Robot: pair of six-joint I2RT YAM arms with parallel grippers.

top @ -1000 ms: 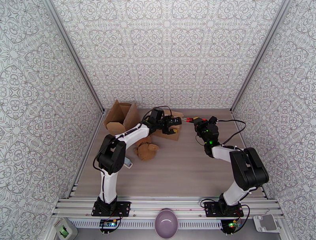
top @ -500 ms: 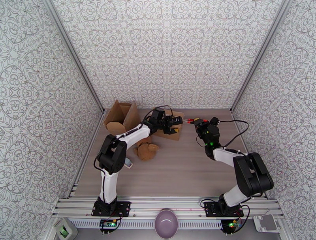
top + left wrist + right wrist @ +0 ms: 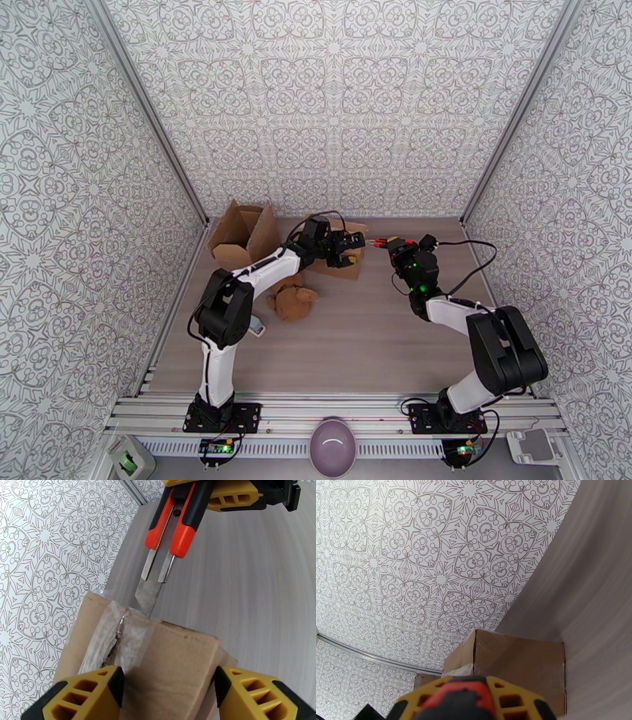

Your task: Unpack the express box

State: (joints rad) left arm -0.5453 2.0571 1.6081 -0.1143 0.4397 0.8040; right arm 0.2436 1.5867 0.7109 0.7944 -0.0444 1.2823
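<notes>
Bright, even, diffuse light fills all three views, with no hard glare. From overhead the picture is sharp, and only faint, soft-edged shadows lie on the desk point(image 3: 371, 347) beneath the arms. Both wrist views bend straight lines toward their edges, so the wall rail point(image 3: 363, 653) curves. In the left wrist view the tape point(image 3: 130, 638) on the box point(image 3: 173, 665) shines whitish, the blade of the knife point(image 3: 185, 519) has a dull sheen, and the left fingers point(image 3: 91, 695) look slightly soft. The right fingers point(image 3: 416, 701), close to the lens, are blurred.
</notes>
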